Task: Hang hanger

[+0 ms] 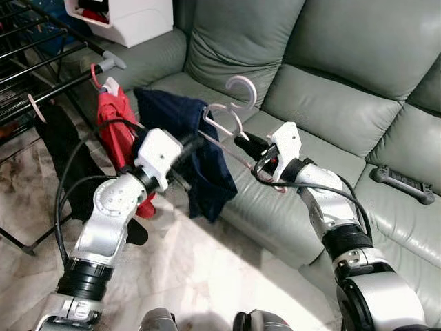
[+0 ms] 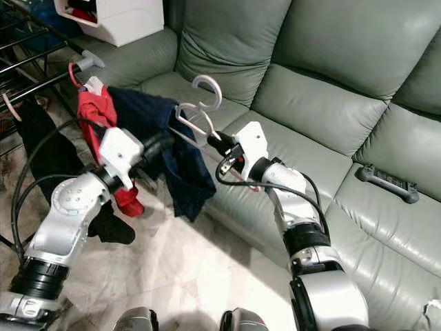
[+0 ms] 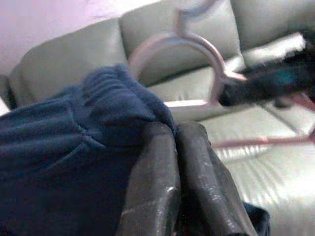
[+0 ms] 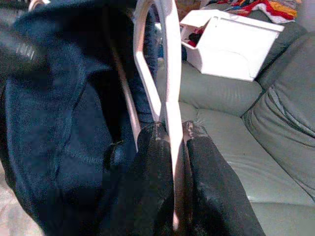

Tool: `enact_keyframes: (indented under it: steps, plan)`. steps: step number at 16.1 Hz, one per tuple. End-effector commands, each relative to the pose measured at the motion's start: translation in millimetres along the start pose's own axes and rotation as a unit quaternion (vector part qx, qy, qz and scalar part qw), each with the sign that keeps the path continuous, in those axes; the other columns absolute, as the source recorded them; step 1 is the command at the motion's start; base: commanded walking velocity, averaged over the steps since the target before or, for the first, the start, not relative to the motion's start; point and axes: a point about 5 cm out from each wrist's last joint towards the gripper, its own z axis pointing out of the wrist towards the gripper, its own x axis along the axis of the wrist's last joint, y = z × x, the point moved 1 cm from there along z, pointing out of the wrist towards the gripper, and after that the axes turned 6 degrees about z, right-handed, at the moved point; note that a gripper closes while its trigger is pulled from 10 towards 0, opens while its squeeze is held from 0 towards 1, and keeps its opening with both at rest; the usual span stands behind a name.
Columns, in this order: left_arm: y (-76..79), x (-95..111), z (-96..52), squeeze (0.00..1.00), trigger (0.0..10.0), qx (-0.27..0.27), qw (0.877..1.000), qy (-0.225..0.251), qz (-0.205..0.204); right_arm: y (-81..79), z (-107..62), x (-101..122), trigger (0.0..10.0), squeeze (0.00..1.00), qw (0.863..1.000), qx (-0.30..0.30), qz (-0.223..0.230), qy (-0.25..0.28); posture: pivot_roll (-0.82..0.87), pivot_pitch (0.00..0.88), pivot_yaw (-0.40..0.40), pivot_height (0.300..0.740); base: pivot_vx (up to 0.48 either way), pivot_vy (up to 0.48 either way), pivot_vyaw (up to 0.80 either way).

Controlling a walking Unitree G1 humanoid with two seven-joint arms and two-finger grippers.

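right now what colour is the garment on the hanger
Dark navy blue garment on a pale pink hanger; clearest in the left eye view.

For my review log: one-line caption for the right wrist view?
Right tool shut on pale pink hanger carrying navy garment, white bin on grey-green sofa behind.

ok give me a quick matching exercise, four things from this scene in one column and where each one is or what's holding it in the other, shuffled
Things:
1. pink hanger
2. navy garment
3. red garment
4. black remote

Places:
A. lying on the sofa seat
B. hanging on the drying rack
C. pinched by the left gripper
D. clamped in the right gripper

Pairs: 1-D, 2-C, 3-B, 4-A
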Motion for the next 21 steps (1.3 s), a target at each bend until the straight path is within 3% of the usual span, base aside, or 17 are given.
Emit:
enact_keyframes:
  steps: [1, 2, 3, 4, 10, 13, 14, 15, 18, 21]
  plan:
    - [27.9, 7.3, 10.8, 0.00, 1.8, -0.069, 0.997, 0.025, 0.029, -2.5, 15.7, 26.2, 10.0, 0.00, 0.999, 0.002, 0.009, 0.053, -0.03, 0.051, -0.024, 0.740, 0.000, 0.000, 0.00]
    - [28.2, 7.4, 12.5, 0.00, 1.1, -0.070, 0.996, 0.026, 0.039, -5.8, 16.9, 25.7, 10.0, 0.00, 0.998, 0.012, 0.013, 0.053, -0.03, 0.050, -0.023, 0.740, 0.000, 0.000, 0.00]
    - [28.5, 7.7, 14.0, 0.00, 1.0, -0.073, 0.996, 0.027, 0.050, -9.9, 18.0, 24.4, 10.0, 0.00, 0.998, 0.026, 0.017, 0.051, -0.03, 0.050, -0.023, 0.740, 0.000, 0.000, 0.00]
    - [27.3, 10.9, 17.3, 0.00, 0.0, -0.070, 0.995, 0.034, 0.054, -14.8, 18.6, 19.7, 10.0, 0.00, 0.998, 0.040, 0.019, 0.039, -0.03, 0.050, -0.023, 0.740, 0.000, 0.000, 0.00]
    - [46.6, 19.6, 16.8, 0.00, 0.0, -0.120, 0.989, 0.070, 0.044, -23.7, 25.8, 11.0, 10.0, 0.00, 0.999, 0.045, 0.003, 0.011, -0.03, 0.051, -0.020, 0.740, 0.000, 0.000, 0.00]
    - [54.9, 8.3, 8.8, 0.00, 0.0, -0.159, 0.985, 0.039, 0.045, -17.3, 27.8, 20.7, 10.0, 0.00, 0.999, 0.017, -0.004, 0.037, -0.03, 0.054, -0.021, 0.740, 0.000, 0.000, 0.00]
    - [56.4, -1.0, 4.3, 0.00, 4.3, -0.176, 0.983, 0.014, 0.047, -13.9, 27.5, 26.5, 10.0, 0.00, 0.999, 0.008, 0.001, 0.054, -0.02, 0.054, -0.021, 0.740, 0.000, 0.000, 0.00]
    - [55.5, -10.0, 0.4, 0.97, 10.0, -0.186, 0.981, -0.010, 0.046, -11.2, 26.2, 31.2, 10.0, 0.00, 0.998, 0.001, 0.001, 0.068, -0.03, 0.053, -0.021, 0.740, 0.000, 0.000, 0.00]
    - [49.4, -24.2, -4.8, 1.00, 10.0, -0.190, 0.979, -0.041, 0.062, -10.3, 20.7, 36.2, 10.0, 0.00, 0.996, 0.000, -0.007, 0.086, -0.02, 0.053, -0.022, 0.740, 0.000, 0.000, 0.00]
    - [41.5, -24.0, -4.9, 1.00, 10.0, -0.172, 0.983, -0.042, 0.056, -16.0, 10.1, 36.6, 10.0, 0.00, 0.995, 0.037, -0.026, 0.086, -0.03, 0.052, -0.023, 0.740, 0.000, 0.000, 0.00]
